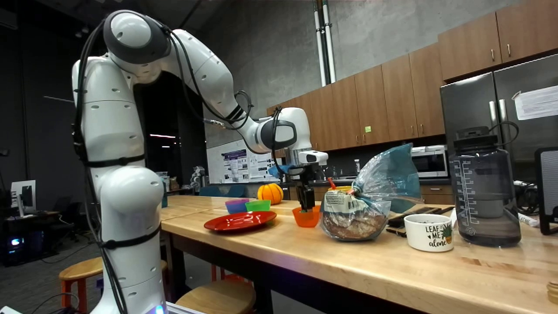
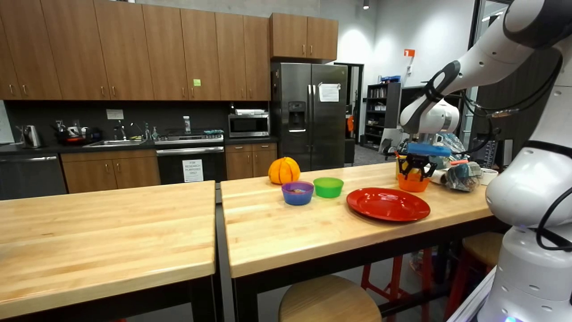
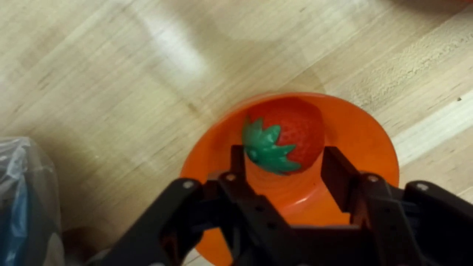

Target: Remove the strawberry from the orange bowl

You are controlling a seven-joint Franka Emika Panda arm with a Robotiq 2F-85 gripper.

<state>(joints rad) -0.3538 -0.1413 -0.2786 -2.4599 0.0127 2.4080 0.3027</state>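
Red, right of centre in the wrist view, and seeing the strawberry (image 3: 286, 136) between the fingertips (image 3: 338, 170), leafy cap (image 3: 269, 149) lower left, clamped or merely straddled, cannot tell!

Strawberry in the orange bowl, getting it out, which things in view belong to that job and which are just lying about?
For the job: strawberry, orange bowl, gripper.
Just lying about: red plate, green bowl, purple-blue bowl, pumpkin, plastic bag, white bowl, bottle.
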